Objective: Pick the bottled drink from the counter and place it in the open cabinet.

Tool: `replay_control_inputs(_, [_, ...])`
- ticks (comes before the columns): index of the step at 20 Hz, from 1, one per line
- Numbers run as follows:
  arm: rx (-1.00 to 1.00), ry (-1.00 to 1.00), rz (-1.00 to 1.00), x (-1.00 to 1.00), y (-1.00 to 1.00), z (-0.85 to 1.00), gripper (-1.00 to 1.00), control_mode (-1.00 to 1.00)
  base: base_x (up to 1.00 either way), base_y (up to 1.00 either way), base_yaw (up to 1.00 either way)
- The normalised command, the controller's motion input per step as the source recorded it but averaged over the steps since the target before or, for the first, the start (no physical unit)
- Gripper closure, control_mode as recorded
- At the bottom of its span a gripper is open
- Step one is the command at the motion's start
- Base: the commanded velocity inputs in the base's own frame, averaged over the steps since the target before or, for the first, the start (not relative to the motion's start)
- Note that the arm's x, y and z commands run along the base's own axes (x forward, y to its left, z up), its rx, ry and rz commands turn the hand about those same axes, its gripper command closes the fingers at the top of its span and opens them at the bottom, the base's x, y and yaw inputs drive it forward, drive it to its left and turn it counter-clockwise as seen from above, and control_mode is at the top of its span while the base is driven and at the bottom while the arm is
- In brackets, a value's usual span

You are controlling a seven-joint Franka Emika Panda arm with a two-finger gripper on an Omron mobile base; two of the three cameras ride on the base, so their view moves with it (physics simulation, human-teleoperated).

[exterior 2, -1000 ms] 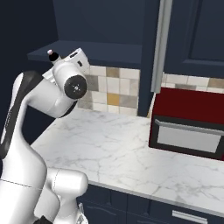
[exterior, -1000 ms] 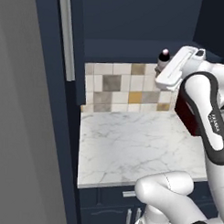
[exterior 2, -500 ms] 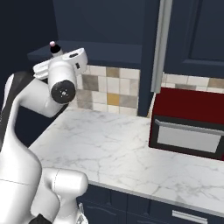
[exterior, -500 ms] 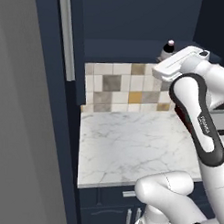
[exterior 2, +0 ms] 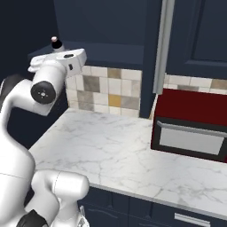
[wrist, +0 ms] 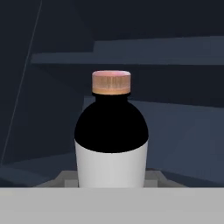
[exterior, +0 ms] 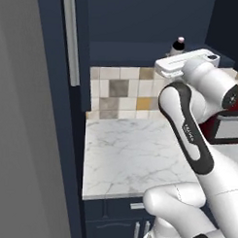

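My gripper (wrist: 111, 180) is shut on the bottled drink (wrist: 111, 140), which stands upright between the fingers: pinkish cap, black shoulder, white lower body. From the left base view, the bottle's top (exterior: 179, 45) pokes up above the white hand (exterior: 187, 62), level with the lower edge of the open cabinet (exterior: 143, 24). On the right base view the bottle top (exterior 2: 55, 42) sits over the hand (exterior 2: 66, 60), left of the cabinet's dark inside (exterior 2: 102, 26). Well below lies the white marble counter (exterior: 129, 160).
The cabinet door with its long silver bar handle (exterior: 70, 39) hangs open at the left. A dark red microwave (exterior 2: 190, 124) stands on the counter (exterior 2: 115, 150) to the right, with another silver handle (exterior 2: 162, 44) above it. Tiled wall (exterior: 122, 92) backs the counter.
The arm has lifted the held bottle higher, from in front of the tiles up to the cabinet's lower edge. The grip stayed shut.
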Motion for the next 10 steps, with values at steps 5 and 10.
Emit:
replay_control_inputs(5, [0.03, 0.07, -0.19, 0.04, 0.0, 0.15, 1.0, -1.0, 0.0, 0.0, 0.0])
replay_control_inputs(10, [0.05, 0.1, -0.18, 0.0, -0.01, 0.21, 1.0, -1.0, 0.0, 0.0, 0.0])
